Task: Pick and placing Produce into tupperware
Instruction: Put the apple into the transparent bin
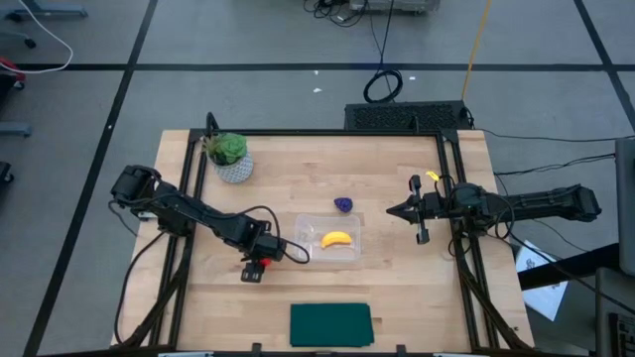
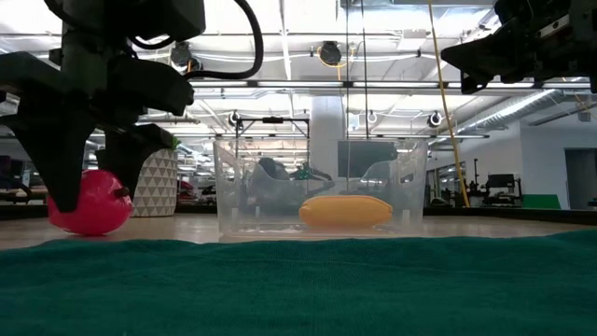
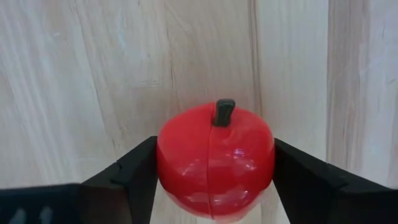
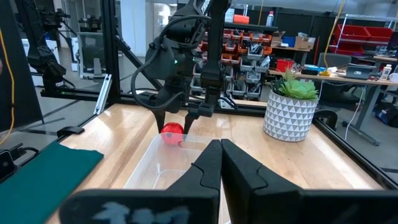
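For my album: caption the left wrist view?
Left gripper straddling a red apple on the wooden table.

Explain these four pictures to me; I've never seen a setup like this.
Two robot arms work at a wooden table. One picture looks straight down, one looks level across the tabletop, and two come from cameras on the arms' wrists. The left end effector is down around a red apple, a finger on each side; whether it grips yet is unclear. The right end effector waits shut above the table. A banana lies in the clear container, a purple piece sits beside it. There's also a potted plant and a green cloth.
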Available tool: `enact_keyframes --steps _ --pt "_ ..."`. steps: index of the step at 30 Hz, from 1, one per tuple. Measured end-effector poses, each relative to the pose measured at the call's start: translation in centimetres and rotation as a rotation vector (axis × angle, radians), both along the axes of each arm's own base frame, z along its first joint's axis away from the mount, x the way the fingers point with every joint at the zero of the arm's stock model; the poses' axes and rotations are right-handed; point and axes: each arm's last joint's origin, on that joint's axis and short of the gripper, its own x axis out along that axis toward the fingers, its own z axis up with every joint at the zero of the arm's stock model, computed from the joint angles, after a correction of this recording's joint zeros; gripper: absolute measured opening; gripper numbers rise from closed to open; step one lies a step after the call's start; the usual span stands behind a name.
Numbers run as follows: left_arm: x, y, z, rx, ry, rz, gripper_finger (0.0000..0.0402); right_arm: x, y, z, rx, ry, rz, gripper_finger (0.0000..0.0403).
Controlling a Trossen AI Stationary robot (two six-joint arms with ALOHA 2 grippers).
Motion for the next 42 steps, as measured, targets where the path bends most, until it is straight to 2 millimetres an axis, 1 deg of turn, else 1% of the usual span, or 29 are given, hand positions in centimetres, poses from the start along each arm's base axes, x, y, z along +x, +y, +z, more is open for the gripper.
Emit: enact_keyframes --steps 2,7,10,14,18,20,22,28,37,42 --pt "0.0 0.0 0.0 -0.002 0.005 -0.005 0.0258 0.0 0.0 0.0 0.000 0.000 0.000 0.0000" --pt "-0.4 0.1 -0.1 0.008 0.039 -0.016 0.0298 0.0 0.0 0.0 0.000 0.000 0.000 0.0000" --pt "-0.5 0.1 -0.1 0.014 0.054 -0.025 0.0305 0.0 0.0 0.0 0.000 -0.001 0.000 0.0000" --pt "-0.4 0.1 0.2 0.017 0.062 -0.032 0.0292 0.0 0.0 0.0 0.000 0.000 0.000 0.0000" --pt "0.1 0.1 1.0 0.011 0.045 -0.027 0.0269 0.0 0.0 0.0 0.000 0.000 0.000 0.0000" --pt "0.3 0.2 1.5 0.014 0.050 -0.031 0.0264 0.0 0.0 0.0 0.000 -0.001 0.000 0.0000" --pt "0.5 0.2 2.0 0.014 0.045 -0.035 0.0266 0.0 0.0 0.0 0.000 -0.001 0.000 0.0000" --pt "1.0 0.2 3.0 0.017 0.041 -0.060 0.0292 0.0 0.0 0.0 0.000 -0.001 0.000 0.0000" --pt "1.6 0.0 4.6 0.017 0.022 -0.092 0.0270 0.0 0.0 0.0 0.000 -0.001 0.000 0.0000" --pt "1.8 -0.1 5.2 0.018 0.012 -0.113 0.0280 0.0 0.0 0.0 0.000 0.000 0.000 0.0000"
